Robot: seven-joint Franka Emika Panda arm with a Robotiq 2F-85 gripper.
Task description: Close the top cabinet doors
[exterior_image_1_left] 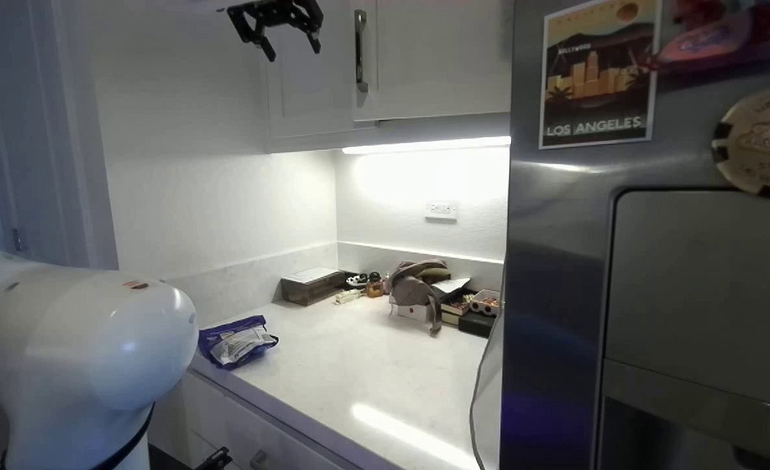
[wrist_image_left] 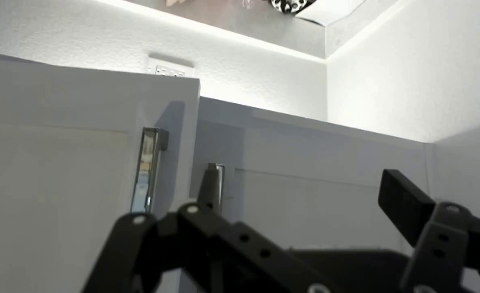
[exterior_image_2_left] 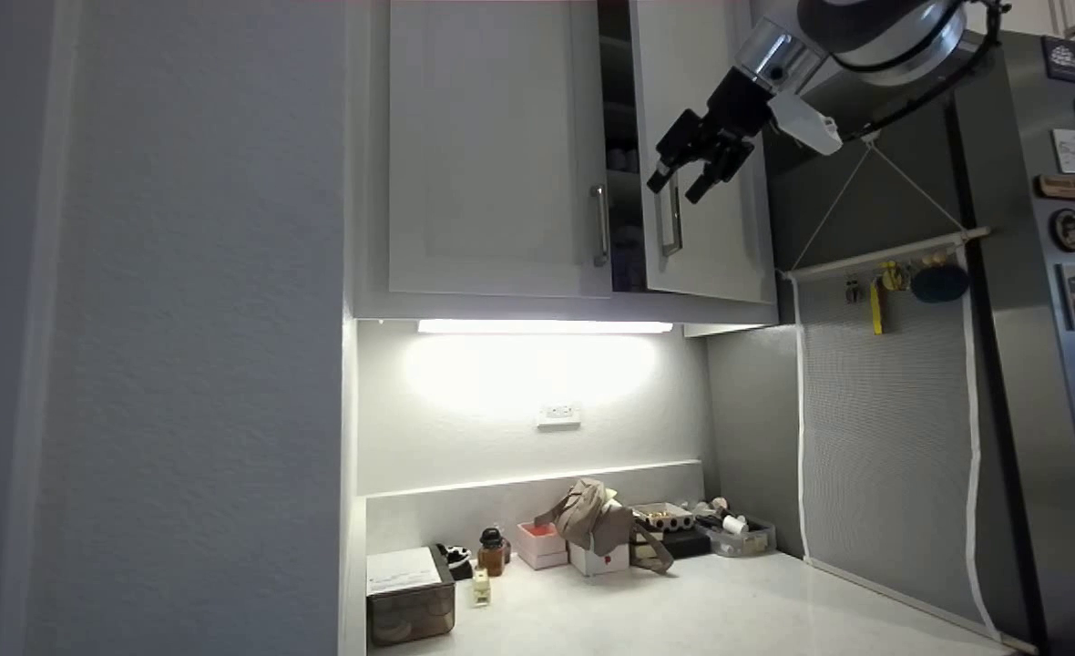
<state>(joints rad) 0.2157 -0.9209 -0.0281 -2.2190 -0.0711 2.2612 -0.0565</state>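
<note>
We're taking the fridge-side panel as the job: of the top cabinet doors (exterior_image_1_left: 444, 59), the ajar door (exterior_image_2_left: 718, 251) is standing swung out, hinged toward the fridge (exterior_image_1_left: 554, 274). The other door (exterior_image_2_left: 496, 155) is lying flush or nearly so; we're not able to tell which. The gripper (exterior_image_2_left: 675, 189) is hanging in front of the cabinet (exterior_image_2_left: 537, 307), near the ajar door's free edge, its fingers (wrist_image_left: 404, 205) spreading wide and holding nothing.

Key relation: in the wrist view the ajar door is lying left of the fingers, its bar handle (wrist_image_left: 146, 171) running upright along that free edge, while the gap between the fingers is facing the other door. So we're judging that the next move is calling for a shift toward the fridge, then a push on the outer face near the edge. Contact we're not confirming; it's looking apart. We're flagging a risk of a finger snagging the bar handle.

Containers, quickly: the cabinet is showing shelves (exterior_image_2_left: 624, 175) with cup-like items (exterior_image_2_left: 622, 159), too dim to name. On the counter (exterior_image_1_left: 372, 359) a smoky box (exterior_image_2_left: 414, 615) is blurring its contents, a pink box (exterior_image_2_left: 545, 558) is showing red inside, and a dotted tray (exterior_image_2_left: 670, 524) and clear bin (exterior_image_2_left: 747, 545) are holding small clutter (exterior_image_2_left: 735, 526).
</note>
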